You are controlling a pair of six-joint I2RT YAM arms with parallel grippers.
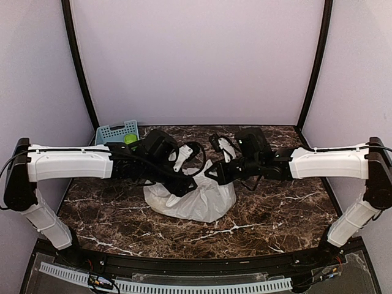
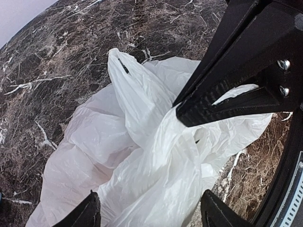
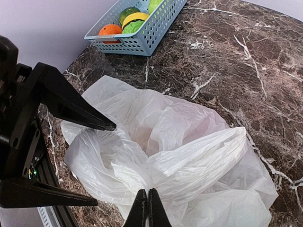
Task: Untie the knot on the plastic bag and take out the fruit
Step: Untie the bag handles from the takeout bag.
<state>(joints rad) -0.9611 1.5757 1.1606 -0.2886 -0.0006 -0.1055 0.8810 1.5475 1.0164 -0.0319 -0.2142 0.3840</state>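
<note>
The white plastic bag (image 1: 199, 199) lies crumpled at the middle of the marble table, its mouth gathered upward. My right gripper (image 3: 147, 202) is shut on a fold of the plastic bag (image 3: 189, 156) and shows in the left wrist view as a black wedge pinching the film. My left gripper (image 2: 154, 210) hangs open just over the plastic bag (image 2: 142, 156), with film between its fingers but not clamped. The knot is hidden. Fruit (image 3: 110, 29) in orange, green and yellow lies in the blue basket (image 3: 142, 45). A faint pinkish tint shows through the bag; whether it is fruit I cannot tell.
The blue lattice basket (image 1: 116, 131) stands at the back left corner, with a green fruit (image 1: 130, 138) in it. Both arms meet above the bag. Dark marble table (image 1: 275, 208) surrounds the bag. Purple walls close in the back and sides.
</note>
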